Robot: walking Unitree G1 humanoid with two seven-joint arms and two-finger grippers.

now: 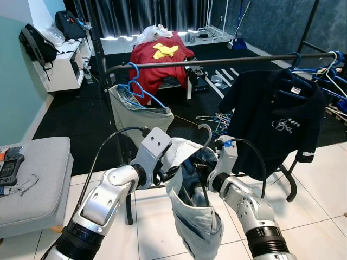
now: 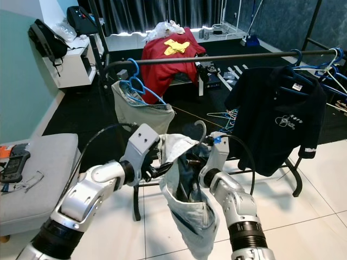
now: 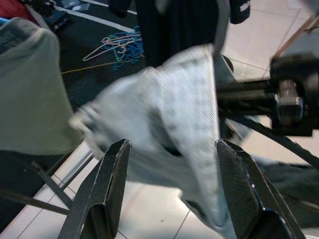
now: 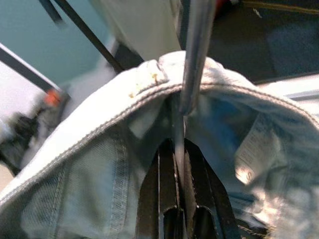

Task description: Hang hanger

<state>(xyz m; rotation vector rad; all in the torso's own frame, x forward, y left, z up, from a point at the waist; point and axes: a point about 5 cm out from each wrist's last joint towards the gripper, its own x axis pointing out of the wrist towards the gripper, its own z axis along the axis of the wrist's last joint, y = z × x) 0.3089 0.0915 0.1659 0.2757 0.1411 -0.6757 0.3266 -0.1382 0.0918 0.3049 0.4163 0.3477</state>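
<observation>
Right pincer [image 4: 175,149] clamped on hanger [image 4: 192,55]

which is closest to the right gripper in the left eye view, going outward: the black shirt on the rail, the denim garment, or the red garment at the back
1. denim garment: right at the right gripper, whose fingers are shut on its hanger's metal neck.
2. black shirt: hanging on the rail, up and to the robot's right.
3. red garment: draped far back, near the curtains.

Free rail [image 1: 217,61] btwn khaki shorts [image 1: 138,115], black shirt [image 1: 276,116]
</observation>
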